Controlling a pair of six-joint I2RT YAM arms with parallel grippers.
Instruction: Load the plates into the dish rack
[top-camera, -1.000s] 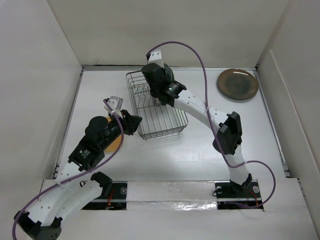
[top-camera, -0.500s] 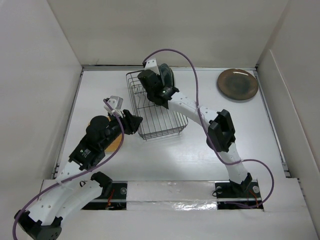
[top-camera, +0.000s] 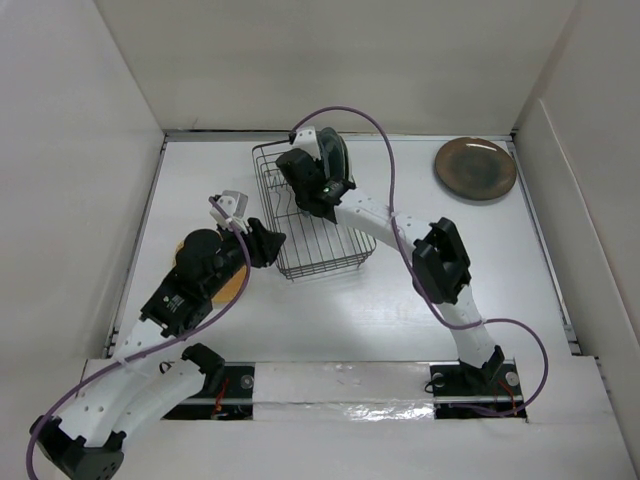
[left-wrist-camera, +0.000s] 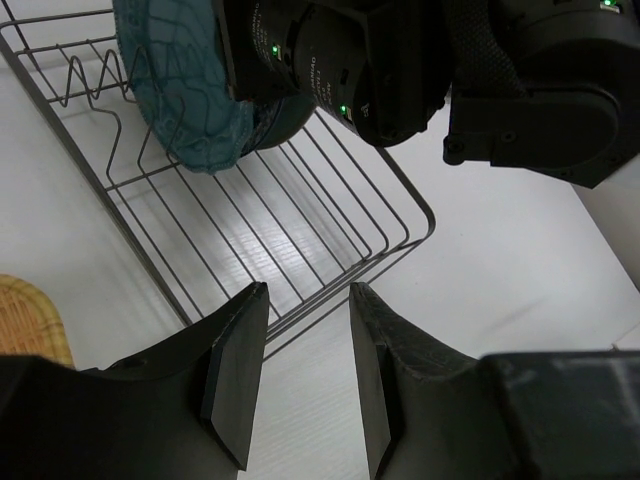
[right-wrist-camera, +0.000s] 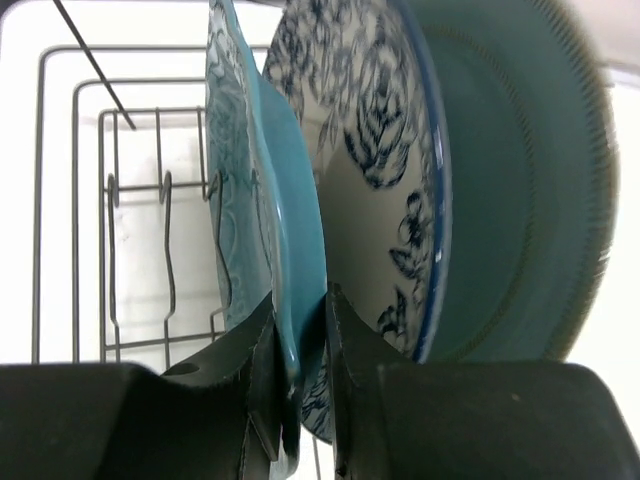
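My right gripper (right-wrist-camera: 300, 305) is shut on the rim of the dark teal scalloped plate (right-wrist-camera: 240, 200) and holds it on edge at the far end of the black wire dish rack (top-camera: 320, 240). Right beside it stand the blue-and-white patterned plate (right-wrist-camera: 365, 170) and a greenish-blue plate (right-wrist-camera: 520, 200). In the top view the right gripper (top-camera: 312, 180) is over the rack's far end. My left gripper (top-camera: 270, 243) is open and empty at the rack's near left corner (left-wrist-camera: 300, 240). An orange plate (top-camera: 236, 283) lies under the left arm. A glossy brown plate (top-camera: 475, 168) lies flat at the far right.
White walls close in the table on the left, back and right. In the left wrist view the right arm's black wrist (left-wrist-camera: 400, 60) hangs over the rack, with the teal plate (left-wrist-camera: 190, 120) below it.
The right arm has lowered the teal plate into the rack, beside the standing plates. The left arm has barely moved.
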